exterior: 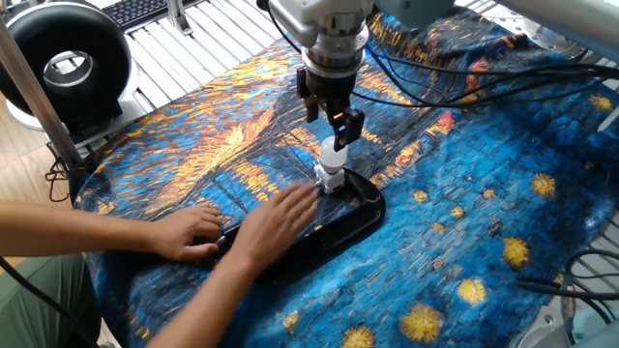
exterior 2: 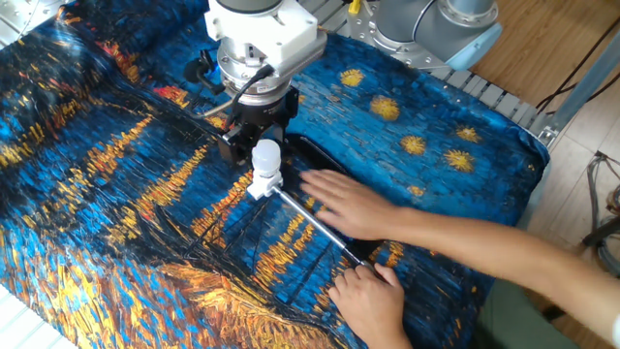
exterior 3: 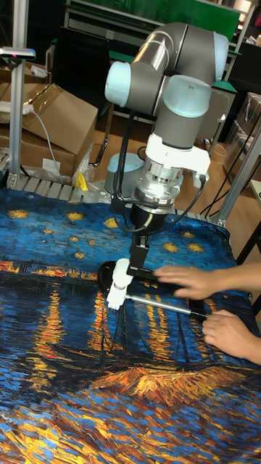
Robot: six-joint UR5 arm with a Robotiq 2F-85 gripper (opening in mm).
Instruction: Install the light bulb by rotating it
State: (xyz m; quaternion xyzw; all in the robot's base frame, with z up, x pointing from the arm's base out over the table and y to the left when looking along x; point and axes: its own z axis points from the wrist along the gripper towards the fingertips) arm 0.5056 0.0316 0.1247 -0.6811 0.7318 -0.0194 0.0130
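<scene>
The light bulb [exterior: 333,157] [exterior 2: 265,155] [exterior 3: 122,269] is small, round and white. It stands upright in a white square socket block [exterior: 329,180] [exterior 2: 262,183] held at the end of a black bar clamp [exterior: 356,215] [exterior 2: 327,160]. My gripper [exterior: 332,126] [exterior 2: 260,136] [exterior 3: 138,255] hangs directly over the bulb. It is open, with its dark fingers spread to either side of the bulb's top and not touching it. In the tall fixed view one finger hides part of the bulb.
A person's hands are at the clamp: one [exterior: 282,211] [exterior 2: 351,202] in the air above it near the socket, the other [exterior: 190,233] [exterior 2: 371,294] at the handle end of the steel rod [exterior 2: 315,223]. A patterned blue cloth [exterior: 464,213] covers the table. Cables [exterior: 503,68] trail behind the arm.
</scene>
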